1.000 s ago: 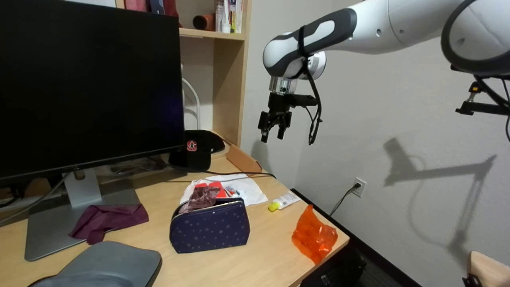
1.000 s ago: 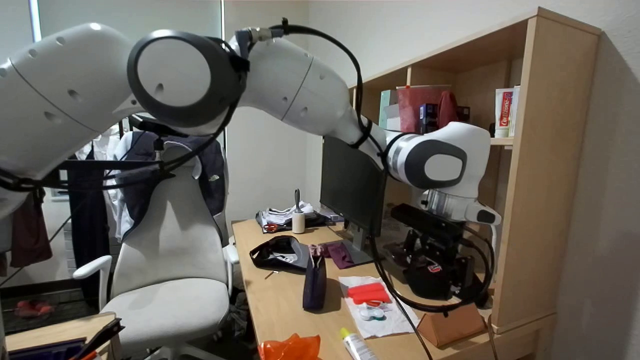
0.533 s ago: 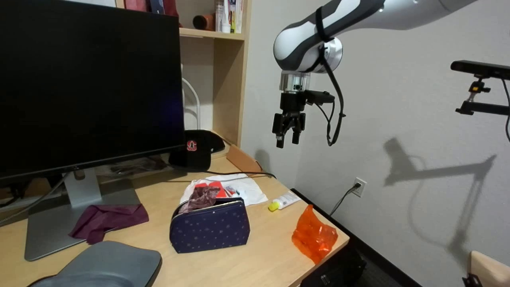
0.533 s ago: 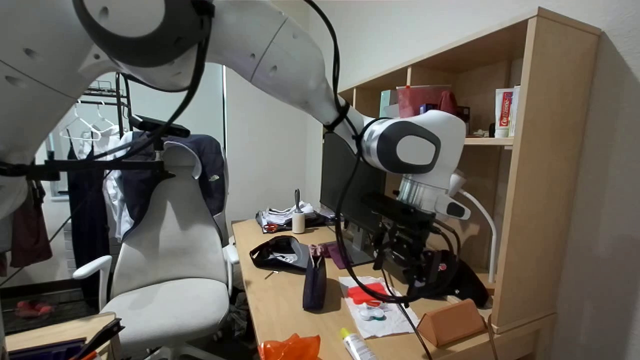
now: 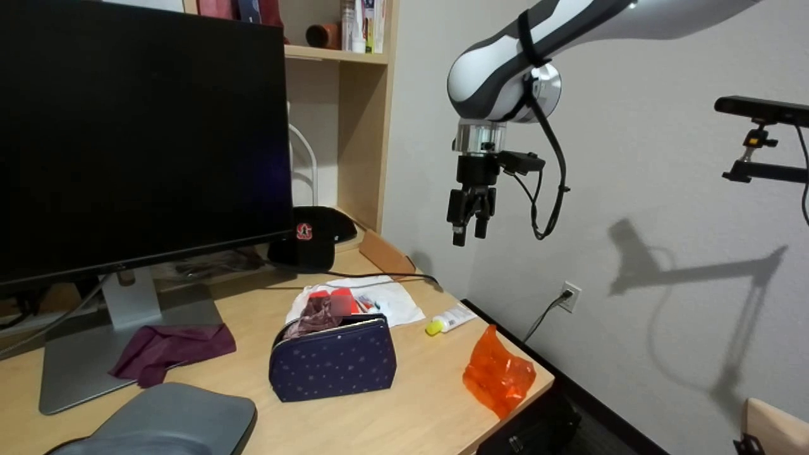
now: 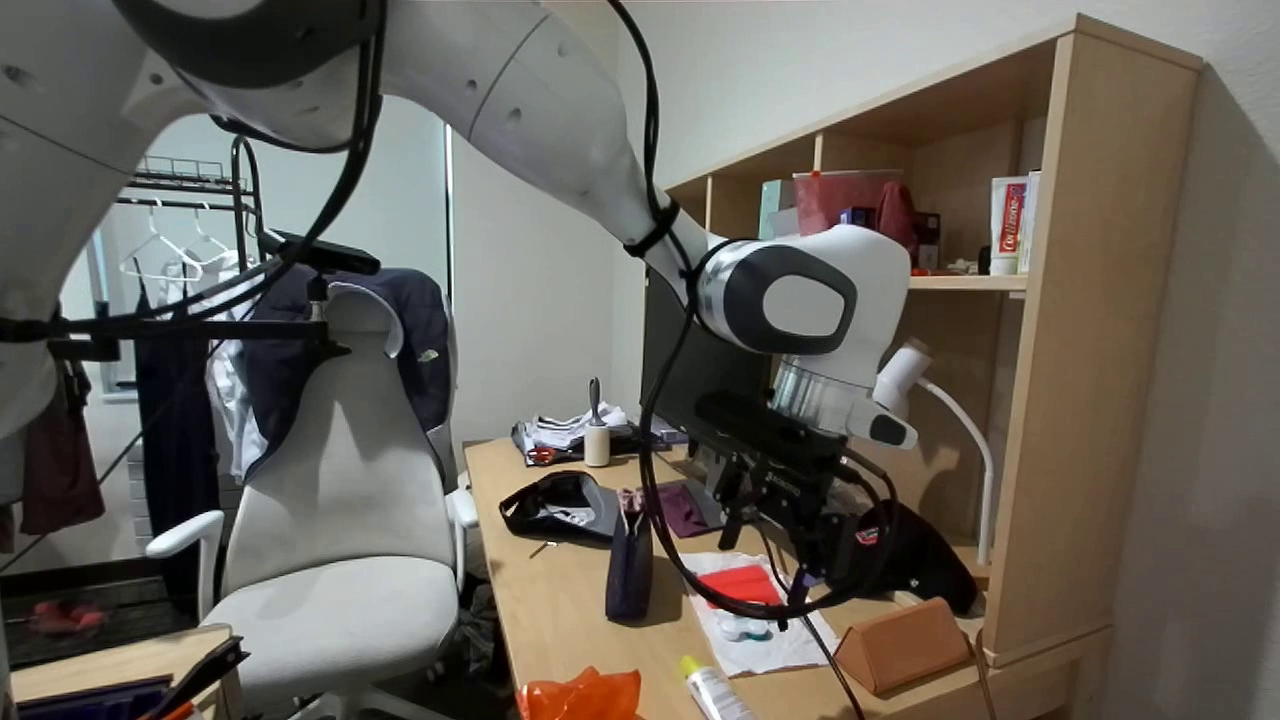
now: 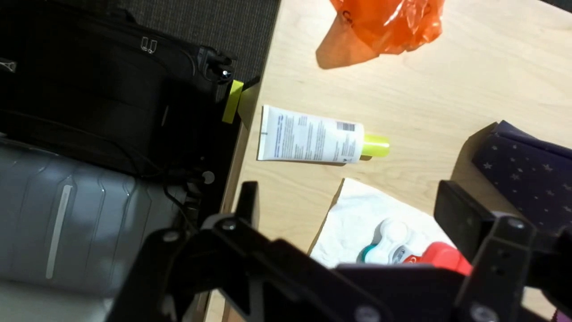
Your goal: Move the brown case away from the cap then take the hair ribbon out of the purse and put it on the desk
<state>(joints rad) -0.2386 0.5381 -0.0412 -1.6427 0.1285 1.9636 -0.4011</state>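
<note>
The brown case lies on the desk just right of the black cap; an exterior view shows the case apart from the cap. The navy dotted purse stands upright with its top open. The dark pink hair ribbon sticks out of its top; it also shows in an exterior view. In the wrist view part of the purse shows at the right. My gripper is open and empty, high above the desk. The wrist view shows its fingers wide apart.
A white cloth with small red and white items lies behind the purse. A white tube and orange plastic lie near the desk's edge. The monitor, purple cloth and grey pad are at the left.
The arm has drawn away from the cap and shelf, moving right and slightly down in an exterior view. The gripper stays open. The things on the desk have not moved.
</note>
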